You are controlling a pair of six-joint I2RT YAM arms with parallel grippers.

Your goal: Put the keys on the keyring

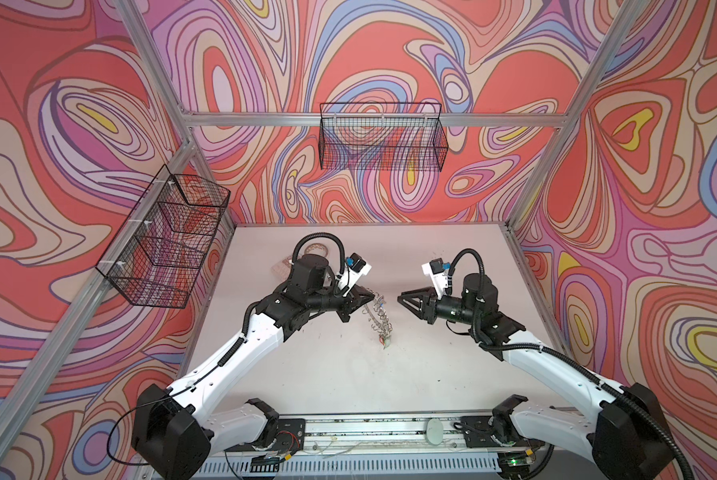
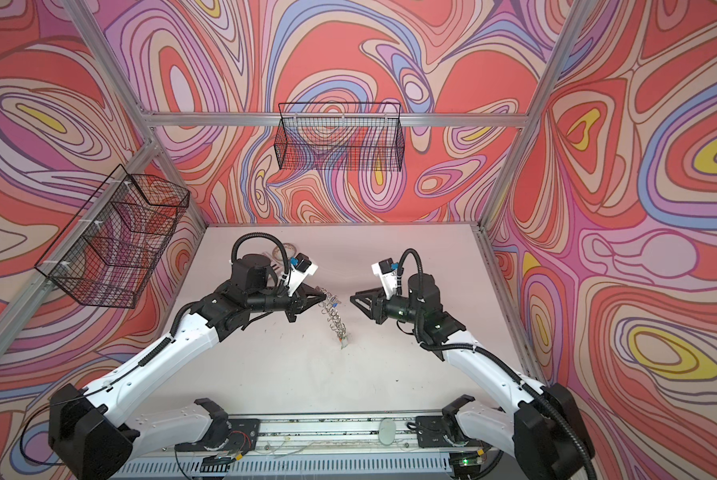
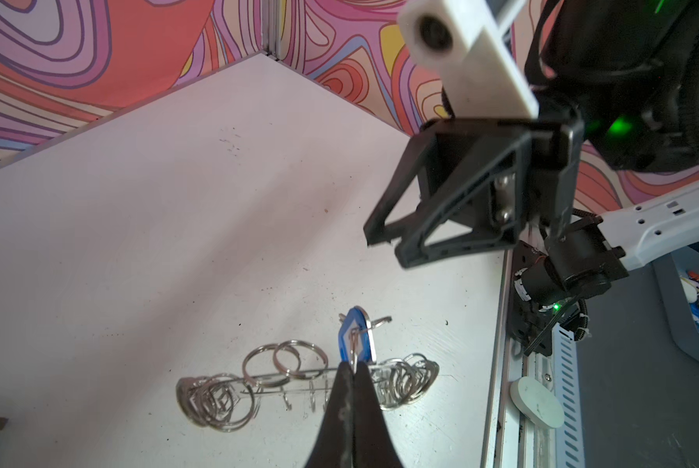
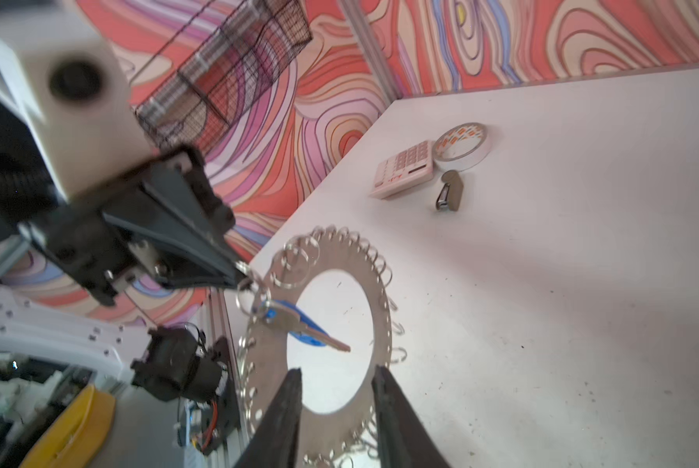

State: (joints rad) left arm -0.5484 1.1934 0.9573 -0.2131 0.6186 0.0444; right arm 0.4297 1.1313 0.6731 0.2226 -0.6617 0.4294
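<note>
Here we hold the keyring [image 4: 333, 254] up on edge over the white table [image 4: 542, 283], our left gripper [image 3: 353, 368] pinched shut on a wire loop at its rim. A blue-tagged key [image 4: 301, 322] hangs from a loop just beside that grip. Our right gripper [image 4: 336, 375] stands open, facing the ring but apart from it.

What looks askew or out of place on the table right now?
The flat grey metal keyring disc fringed with wire loops is up on edge, not flat: the shut left gripper pinches a rim loop. A silver key with a blue tag hangs across its hole. The open right gripper is clear of it. Nothing spilled.
</note>
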